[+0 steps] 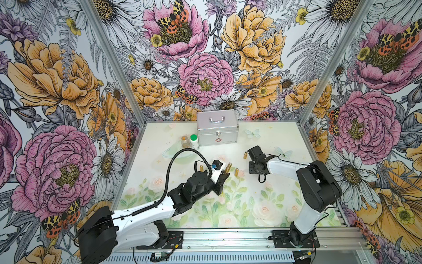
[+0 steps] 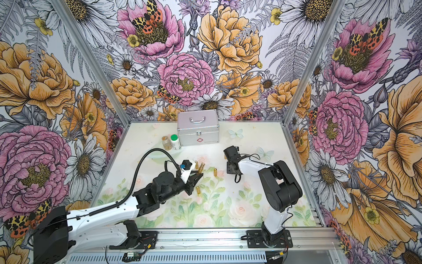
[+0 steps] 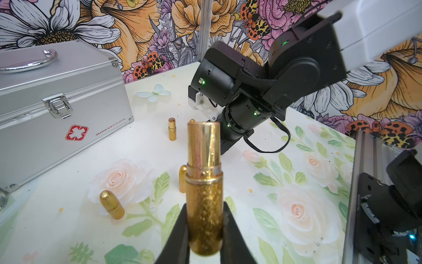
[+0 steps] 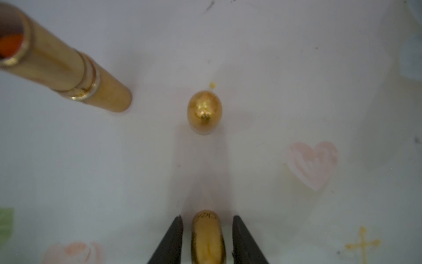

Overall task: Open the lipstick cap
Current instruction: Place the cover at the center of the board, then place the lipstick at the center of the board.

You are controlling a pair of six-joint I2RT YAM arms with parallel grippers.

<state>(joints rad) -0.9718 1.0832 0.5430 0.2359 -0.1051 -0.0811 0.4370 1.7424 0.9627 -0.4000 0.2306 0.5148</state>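
While the left gripper [image 3: 205, 205] squeezes the lipstick [image 3: 204, 182] tight and holds it up over the table [image 3: 148, 146], its cap [image 4: 207, 237] is already off. The cap sits between the fingers of the right gripper [image 4: 207, 217], its long way lined up with them. There is a little gap on each side, so that gripper is loose and not gripping. I think it only needs to lift straight up. Only the right wrist view shows those gaps; both top views hide them.
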